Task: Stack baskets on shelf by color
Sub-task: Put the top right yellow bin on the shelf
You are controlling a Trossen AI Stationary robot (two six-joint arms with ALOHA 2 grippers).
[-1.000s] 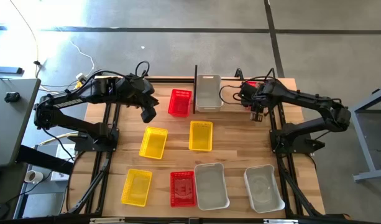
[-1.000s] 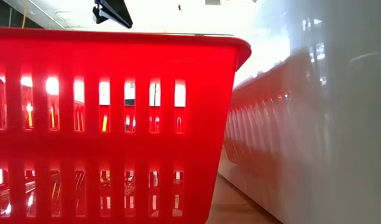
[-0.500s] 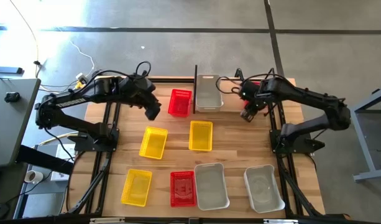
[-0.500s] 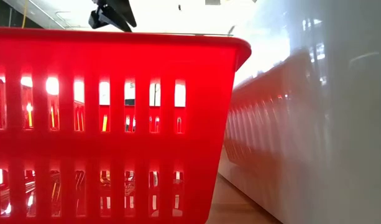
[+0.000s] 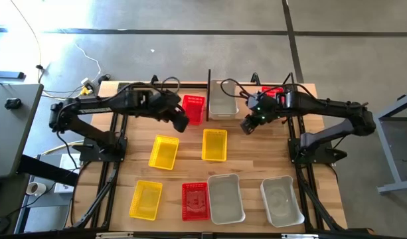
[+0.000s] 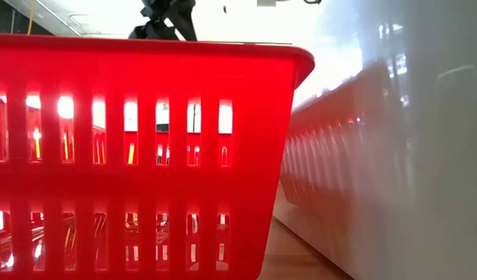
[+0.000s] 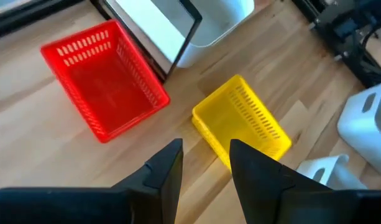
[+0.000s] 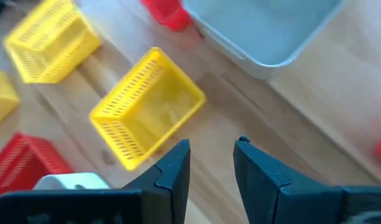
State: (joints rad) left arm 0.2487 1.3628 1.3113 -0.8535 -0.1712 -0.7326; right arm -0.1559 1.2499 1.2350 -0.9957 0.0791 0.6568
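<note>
Wooden table (image 5: 246, 149) on a grey concrete floor, both arms reaching in over its far half. Near edge, left to right: yellow basket (image 5: 145, 200), red basket (image 5: 195, 201), two clear baskets (image 5: 226, 198) (image 5: 281, 201). The low camera sits hard against the red one, which fills its picture. Middle of table: two more yellow baskets, one left (image 5: 164, 152), one right (image 5: 214, 145). Far side: second red basket (image 5: 193, 109) just left of a thin black upright post of the shelf (image 5: 208, 96); third clear basket (image 5: 222, 98) just right of that post. Left gripper (image 5: 180, 122) hangs just beside the far red basket's near-left corner, fingers (image 7: 168, 167) parted, grasping nothing. Right gripper (image 5: 248, 125) hangs over bare wood near the far clear basket's near-right corner, fingers (image 8: 175, 163) parted and empty; right-hand yellow basket lies ahead of them.
</note>
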